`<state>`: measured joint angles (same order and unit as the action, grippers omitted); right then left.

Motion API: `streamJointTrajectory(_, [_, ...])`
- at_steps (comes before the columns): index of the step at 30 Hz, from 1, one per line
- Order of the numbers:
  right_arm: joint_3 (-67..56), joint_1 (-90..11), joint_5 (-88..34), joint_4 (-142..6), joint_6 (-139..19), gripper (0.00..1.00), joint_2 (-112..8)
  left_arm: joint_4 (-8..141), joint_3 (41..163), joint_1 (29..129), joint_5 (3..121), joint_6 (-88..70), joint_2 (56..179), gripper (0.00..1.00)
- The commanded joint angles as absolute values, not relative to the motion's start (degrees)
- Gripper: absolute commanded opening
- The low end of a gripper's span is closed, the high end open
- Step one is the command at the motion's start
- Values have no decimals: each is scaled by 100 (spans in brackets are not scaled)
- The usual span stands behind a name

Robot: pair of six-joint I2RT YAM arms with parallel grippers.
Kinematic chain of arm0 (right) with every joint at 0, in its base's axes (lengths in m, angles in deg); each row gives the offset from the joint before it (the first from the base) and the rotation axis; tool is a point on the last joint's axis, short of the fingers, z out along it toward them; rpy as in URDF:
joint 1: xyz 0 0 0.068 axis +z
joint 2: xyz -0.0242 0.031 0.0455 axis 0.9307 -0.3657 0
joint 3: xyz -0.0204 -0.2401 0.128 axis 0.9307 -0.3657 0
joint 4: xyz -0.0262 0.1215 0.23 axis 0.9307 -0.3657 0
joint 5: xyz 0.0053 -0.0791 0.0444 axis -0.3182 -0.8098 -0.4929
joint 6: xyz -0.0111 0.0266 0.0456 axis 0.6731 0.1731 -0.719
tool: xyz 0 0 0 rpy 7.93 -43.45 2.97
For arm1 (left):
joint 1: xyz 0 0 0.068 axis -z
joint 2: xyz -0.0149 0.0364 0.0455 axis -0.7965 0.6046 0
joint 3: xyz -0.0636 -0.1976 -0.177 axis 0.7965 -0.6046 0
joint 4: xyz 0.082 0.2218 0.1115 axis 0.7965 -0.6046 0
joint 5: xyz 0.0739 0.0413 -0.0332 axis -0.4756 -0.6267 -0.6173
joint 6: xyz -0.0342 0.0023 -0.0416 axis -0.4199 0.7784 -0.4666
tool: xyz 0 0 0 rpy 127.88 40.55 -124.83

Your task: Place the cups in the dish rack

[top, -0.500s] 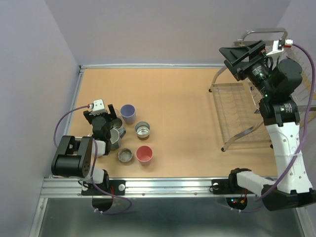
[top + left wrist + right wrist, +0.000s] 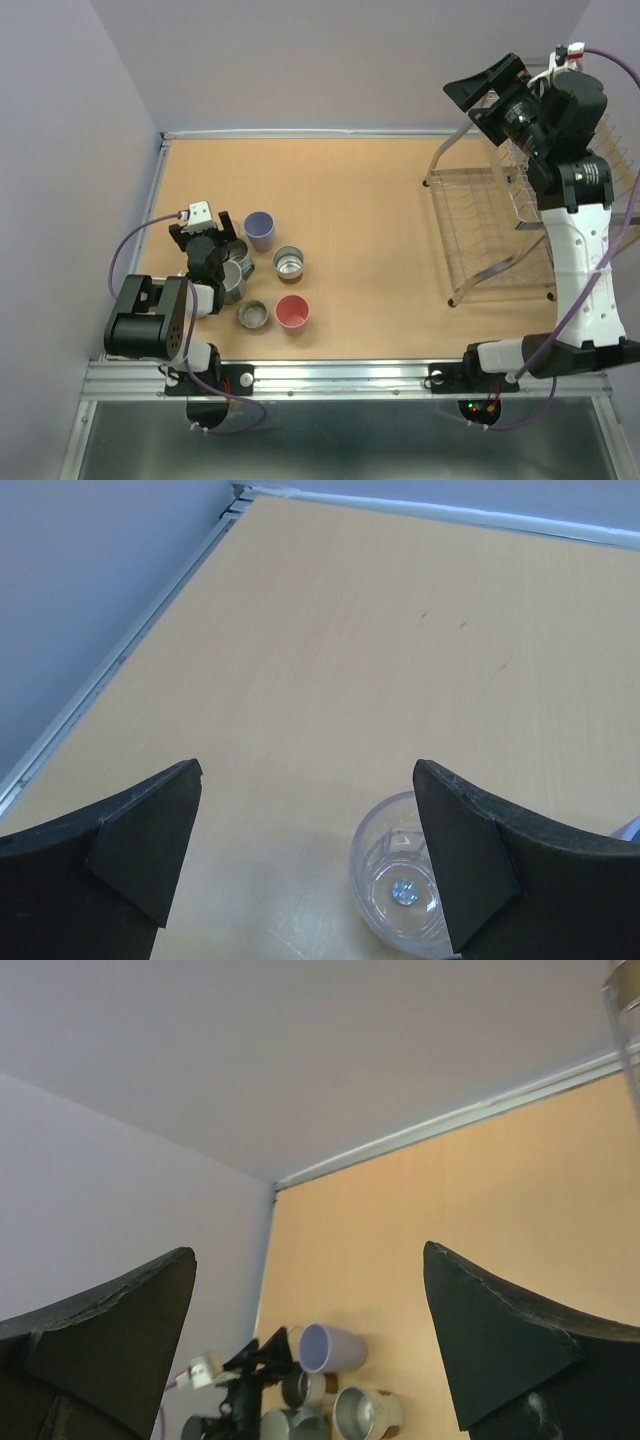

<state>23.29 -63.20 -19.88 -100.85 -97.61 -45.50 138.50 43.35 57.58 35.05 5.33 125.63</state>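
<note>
Since the left gripper (image 2: pixel 307 775) hangs spread wide and empty by the left edge of the worktop (image 2: pixel 380 200), I'd centre it on the shiny cup (image 2: pixel 400 890) before closing. Lavender cup (image 2: pixel 260 229) and pink cup (image 2: pixel 293 312) crowd close. Right gripper (image 2: pixel 308 1252), fingers released too, sits over the dish rack (image 2: pixel 480 215), far right corner.

Left gripper (image 2: pixel 308 770): cup 1 (image 2: pixel 400 895) is seen between the fingers, close to the right one. Cup 2 (image 2: pixel 260 229) is set just right of the tool. Cup 3 (image 2: pixel 289 263), cup 4 (image 2: pixel 292 312) and cup 5 (image 2: pixel 253 316) are placed right and behind. Right gripper (image 2: pixel 485 92): dish rack (image 2: pixel 480 230) is located below and behind, cups well ahead. All are set on the table (image 2: pixel 360 190).
</note>
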Motion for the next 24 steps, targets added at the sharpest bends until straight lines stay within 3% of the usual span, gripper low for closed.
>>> streamJointTrajectory(1, [3306,-6257,-3555,-10796,-8952,100,-4913,15382,4291,5763,3446,542,12551,99])
streamJointTrajectory(8, [4396,-6266,-4271,-10787,-7809,100,-5625,15382,4291,5755,3455,542,12543,99])
streamJointTrajectory(24, [4407,-6266,-5545,-11507,-6762,100,-6451,15391,4291,5763,3455,542,12551,99])
